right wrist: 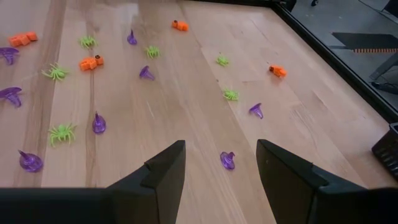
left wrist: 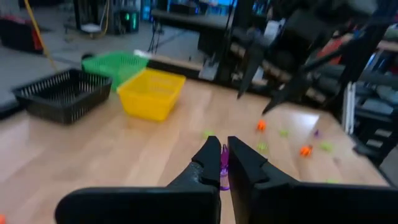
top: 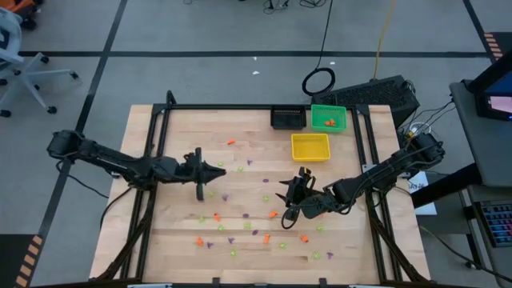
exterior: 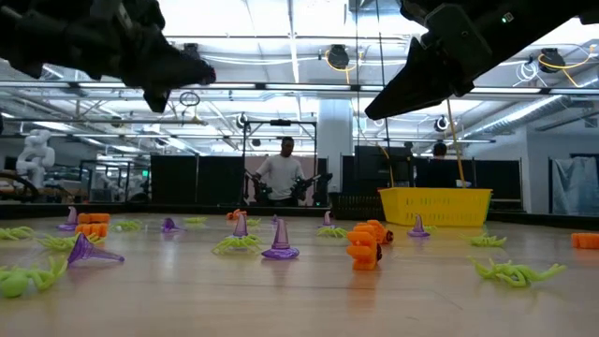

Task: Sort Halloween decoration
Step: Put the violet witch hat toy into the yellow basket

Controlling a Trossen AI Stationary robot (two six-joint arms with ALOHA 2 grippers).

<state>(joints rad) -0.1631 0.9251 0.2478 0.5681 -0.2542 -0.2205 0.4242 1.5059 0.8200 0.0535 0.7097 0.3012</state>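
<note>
Small orange, purple and light-green Halloween trinkets lie scattered over the wooden table (top: 176, 128), mostly in its near half. My left gripper (top: 221, 170) hovers above the table's left middle and points toward the right edge. In the left wrist view it (left wrist: 224, 144) is shut on a purple trinket (left wrist: 224, 165). My right gripper (top: 291, 194) hangs open over the right middle. In the right wrist view its fingers (right wrist: 221, 149) stand apart above a purple hat-shaped trinket (right wrist: 227, 160) that rests on the table. Both grippers (exterior: 198, 73) (exterior: 376, 109) are well above the tabletop. My left gripper pinches the purple trinket (left wrist: 224, 168) between its two fingers, a little behind their tips. The fingers lie nearly level and come from the table's left. The trinket is lifted clear of the table.
A black bin (top: 288, 118) and a green bin (top: 339, 112) holding orange pieces stand at the far edge, with a yellow bin (top: 310, 146) just in front of them. Orange and green trinkets (exterior: 363, 248) lie near the front. A person (exterior: 284, 173) stands beyond the table.
</note>
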